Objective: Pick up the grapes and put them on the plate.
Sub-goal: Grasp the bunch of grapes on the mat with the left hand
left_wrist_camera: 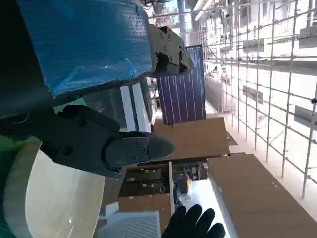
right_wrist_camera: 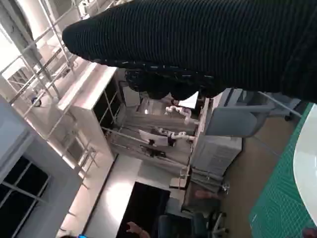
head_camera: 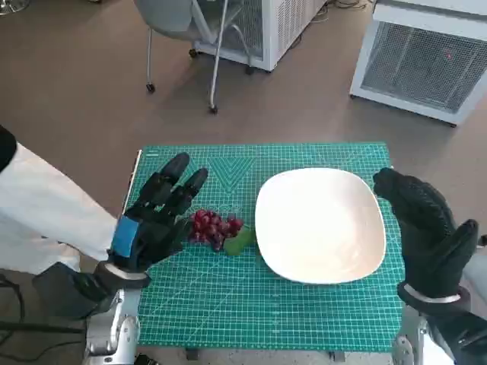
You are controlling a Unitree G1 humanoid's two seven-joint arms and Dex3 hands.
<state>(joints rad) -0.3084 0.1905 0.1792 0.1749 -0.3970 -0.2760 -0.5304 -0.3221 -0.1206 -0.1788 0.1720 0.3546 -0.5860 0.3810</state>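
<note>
A cutting mat [head_camera: 266, 304] covers the small table, and on it lie the grapes [head_camera: 216, 228] and the plate [head_camera: 319, 224]. The grapes sit left of the plate, just beside its left rim, with a leaf [head_camera: 238, 242] between the bunch and the rim. The left hand [head_camera: 156, 220] is over the mat's left part, directly left of the grapes and well above them. The right hand [head_camera: 428, 232] stands at the mat's right edge, just right of the plate. Behind the table, on the floor, a chair [head_camera: 194, 30] stands at the left, a cabinet [head_camera: 278, 26] beside it, and another unit [head_camera: 422, 57] at the right.
</note>
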